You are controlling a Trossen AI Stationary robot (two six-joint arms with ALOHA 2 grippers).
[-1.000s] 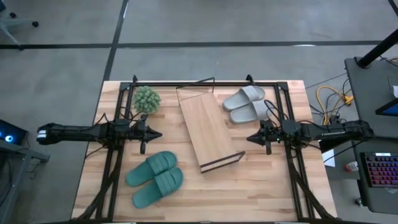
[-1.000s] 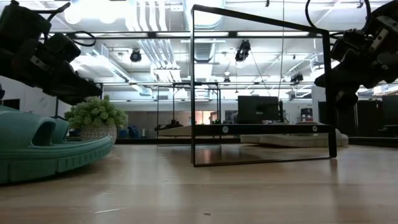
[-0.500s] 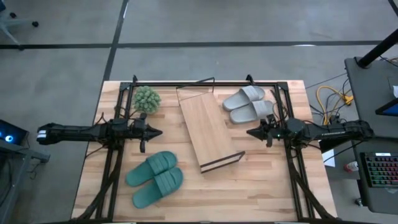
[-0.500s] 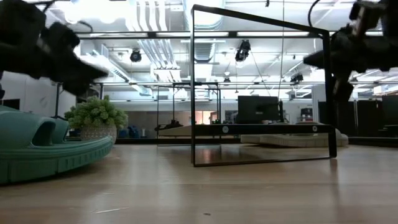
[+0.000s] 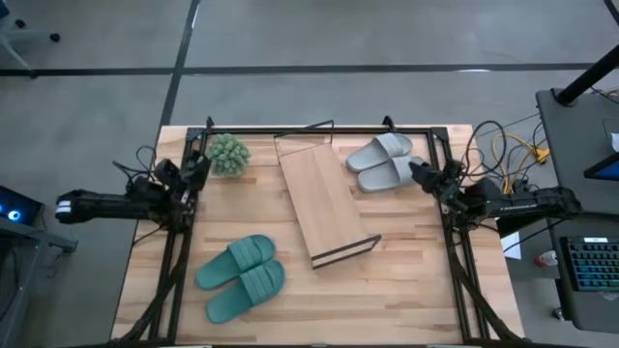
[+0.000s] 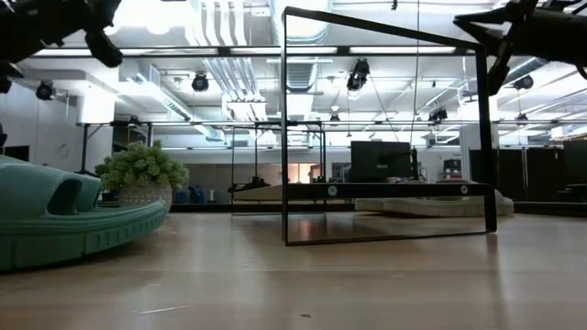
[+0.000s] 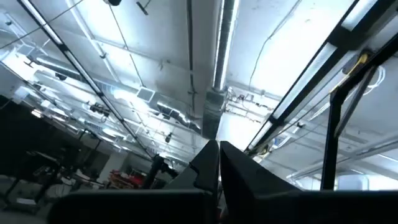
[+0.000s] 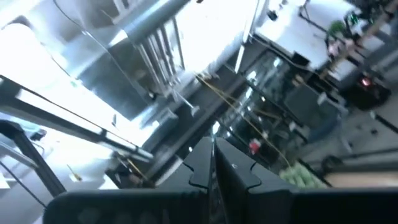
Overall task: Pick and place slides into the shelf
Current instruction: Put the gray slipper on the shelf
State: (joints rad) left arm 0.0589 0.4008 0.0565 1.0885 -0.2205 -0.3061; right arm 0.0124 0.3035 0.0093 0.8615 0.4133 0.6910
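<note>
Landmark: the long light-wood shelf board with dark end edge and thin black wire frame, lying diagonally mid-worktop on the pale plank worktop. Nothing rests on its board; in the low view its wire frame stands empty. The pair of light grey wide-strap rubber slides sits side by side just off the shelf's far right corner, apart from it. The pair of teal green rubber slides lies off the shelf's near left side, also apart; it shows large at the edge of the low view. A small fuzzy green plant in a pot stands left of the shelf's far end. The left tool is raised beside the plant, well away from the teal pair; its wrist view looks at the ceiling, fingers pressed together, holding nothing. The right tool hovers just right of the grey pair, also tilted upward, fingers likewise closed and empty. Judgement: task not begun; all four slides remain to be picked and set on the shelf.
</note>
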